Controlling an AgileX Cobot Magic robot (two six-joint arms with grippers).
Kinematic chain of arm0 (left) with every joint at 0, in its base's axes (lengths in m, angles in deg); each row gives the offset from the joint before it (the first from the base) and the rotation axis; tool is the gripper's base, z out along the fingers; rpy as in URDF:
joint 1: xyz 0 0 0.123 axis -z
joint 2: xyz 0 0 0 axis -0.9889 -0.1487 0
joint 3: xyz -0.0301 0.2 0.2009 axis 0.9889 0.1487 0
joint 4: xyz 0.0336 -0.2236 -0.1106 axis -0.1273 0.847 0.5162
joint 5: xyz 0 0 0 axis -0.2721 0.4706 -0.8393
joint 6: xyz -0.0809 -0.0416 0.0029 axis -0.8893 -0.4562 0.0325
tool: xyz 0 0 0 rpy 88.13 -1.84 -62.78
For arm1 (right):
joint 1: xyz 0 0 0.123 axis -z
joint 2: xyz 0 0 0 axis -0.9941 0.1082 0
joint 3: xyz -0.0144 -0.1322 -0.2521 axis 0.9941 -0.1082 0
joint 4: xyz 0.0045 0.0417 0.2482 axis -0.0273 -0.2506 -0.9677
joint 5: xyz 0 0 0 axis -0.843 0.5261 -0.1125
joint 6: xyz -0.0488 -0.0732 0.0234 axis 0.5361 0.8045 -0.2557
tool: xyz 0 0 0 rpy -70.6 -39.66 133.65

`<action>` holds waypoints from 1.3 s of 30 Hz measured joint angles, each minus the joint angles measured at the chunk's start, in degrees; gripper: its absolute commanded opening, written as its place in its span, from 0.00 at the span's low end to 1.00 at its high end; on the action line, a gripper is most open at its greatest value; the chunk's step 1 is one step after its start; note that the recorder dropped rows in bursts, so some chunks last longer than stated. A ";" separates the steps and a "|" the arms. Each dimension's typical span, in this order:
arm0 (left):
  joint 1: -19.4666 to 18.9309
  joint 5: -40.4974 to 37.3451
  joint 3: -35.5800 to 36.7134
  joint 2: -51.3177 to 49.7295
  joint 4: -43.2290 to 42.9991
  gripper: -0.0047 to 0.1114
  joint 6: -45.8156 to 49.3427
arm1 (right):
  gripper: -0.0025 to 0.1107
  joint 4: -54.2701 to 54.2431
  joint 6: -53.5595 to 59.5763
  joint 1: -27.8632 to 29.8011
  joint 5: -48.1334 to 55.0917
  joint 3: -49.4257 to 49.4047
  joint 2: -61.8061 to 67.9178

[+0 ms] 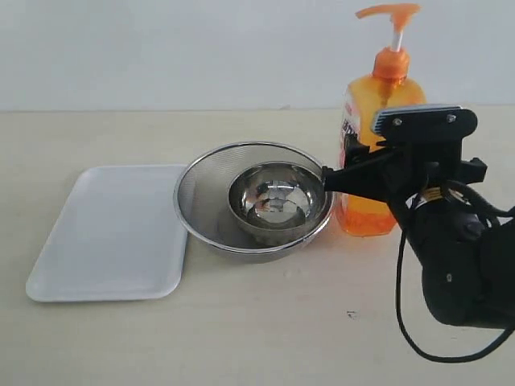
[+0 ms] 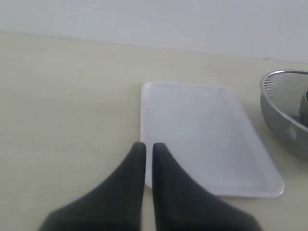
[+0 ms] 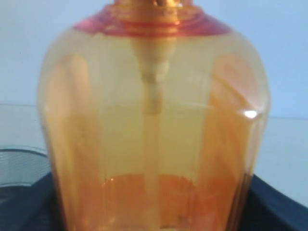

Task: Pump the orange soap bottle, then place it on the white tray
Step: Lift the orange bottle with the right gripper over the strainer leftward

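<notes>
We find the orange soap bottle (image 1: 385, 87) upright just off the surface (image 1: 265, 330) at the upper right of the exterior view, just beside the steel mesh strainer (image 1: 197, 189) that holds a smaller steel bowl (image 1: 278, 197). The right hand (image 1: 376, 149) is clamped around the bottle's mid-body. In its wrist view the dark fingers (image 3: 29, 207) meet both sides with no gap, and we judge this level hold is meant to lift the bottle and then carry it. The pump head (image 1: 392, 12) stands raised on its white stem, with nothing touching it. The white tray (image 1: 113, 233) lies bare at the left, beyond the strainer, so the bottle must pass over or around the bowls. The left hand (image 2: 148, 147), fingers together, hovers short of the tray, well apart from the pump.
</notes>
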 measured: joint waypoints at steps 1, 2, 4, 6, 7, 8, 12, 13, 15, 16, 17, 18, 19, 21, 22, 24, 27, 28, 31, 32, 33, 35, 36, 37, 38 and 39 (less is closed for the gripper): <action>0.00 0.00 0.00 0.00 0.00 0.08 0.00 | 0.02 -0.11 0.58 0.00 0.00 0.00 -0.83; 0.00 0.00 0.00 0.00 0.00 0.08 0.00 | 0.02 -0.23 0.94 0.00 0.12 0.00 -1.67; 0.00 0.00 0.00 0.00 0.00 0.08 0.00 | 0.02 -0.47 2.00 0.00 0.12 0.00 -4.32; 0.00 0.00 0.00 0.00 0.00 0.08 0.00 | 0.02 0.36 2.90 0.00 0.24 0.00 -7.79; 0.00 0.00 0.00 0.00 0.00 0.08 0.00 | 0.02 1.88 3.77 0.00 0.24 0.00 -10.09; 0.00 0.00 0.00 0.00 0.00 0.08 0.00 | 0.02 2.89 3.88 0.00 0.24 0.00 -11.40; 0.00 0.00 0.00 0.00 0.00 0.08 0.00 | 0.02 5.30 4.64 0.00 3.09 2.93 -16.95; 0.00 0.00 0.00 0.00 0.00 0.08 0.00 | 0.02 6.53 4.88 0.00 4.72 4.55 -18.20; 0.00 0.00 0.00 0.00 0.00 0.08 0.00 | 0.02 8.27 5.06 0.00 6.04 5.78 -18.61; 0.00 0.00 0.00 0.00 0.00 0.08 0.00 | 0.02 9.16 5.06 -0.07 6.83 6.47 -18.61; 0.00 0.00 0.00 0.00 0.00 0.08 0.00 | 0.02 9.48 5.06 -0.39 7.99 7.09 -18.61; 0.00 0.00 0.00 0.00 0.00 0.08 0.00 | 0.02 9.74 5.06 -0.69 9.40 7.85 -18.61; 0.00 0.00 0.00 0.00 0.00 0.08 0.00 | 0.02 9.92 5.33 -1.30 10.87 8.58 -18.61; 0.00 0.00 0.00 0.00 0.00 0.08 0.00 | 0.02 10.52 5.71 -2.57 13.02 10.04 -18.61; 0.00 0.00 0.00 0.00 0.00 0.08 0.00 | 0.02 10.91 5.82 -3.33 13.95 10.73 -18.61; 0.00 0.00 0.00 0.00 0.00 0.08 0.00 | 0.02 11.78 5.82 -4.75 14.77 11.95 -18.61; 0.00 0.00 0.00 0.00 0.00 0.08 0.00 | 0.02 13.15 5.82 -7.08 15.71 14.17 -18.61; 0.00 0.00 0.00 0.00 0.00 0.08 0.00 | 0.02 13.58 5.82 -7.92 16.22 15.02 -18.61; 0.00 0.00 0.00 0.00 0.00 0.08 0.00 | 0.02 14.53 5.82 -10.29 17.53 17.63 -18.49; 0.00 0.00 0.00 0.00 0.00 0.08 0.00 | 0.02 14.77 5.82 -10.87 17.78 18.36 -18.19; 0.00 0.00 0.00 0.00 0.00 0.08 0.00 | 0.02 15.04 5.82 -11.58 17.78 19.29 -17.75; 0.00 0.00 0.00 0.00 0.00 0.08 0.00 | 0.02 15.28 5.82 -13.08 17.78 21.09 -16.45; 0.00 0.00 0.00 0.00 0.00 0.08 0.00 | 0.02 15.39 5.82 -13.69 17.78 21.79 -15.73; 0.00 0.00 0.00 0.00 0.00 0.08 0.00 | 0.02 15.53 5.82 -14.41 17.78 22.71 -14.75; 0.00 0.00 0.00 0.00 0.00 0.08 0.00 | 0.02 15.77 5.82 -15.12 17.78 23.61 -13.65; 0.00 0.00 0.00 0.00 0.00 0.08 0.00 | 0.02 16.04 5.82 -15.80 17.94 24.35 -12.68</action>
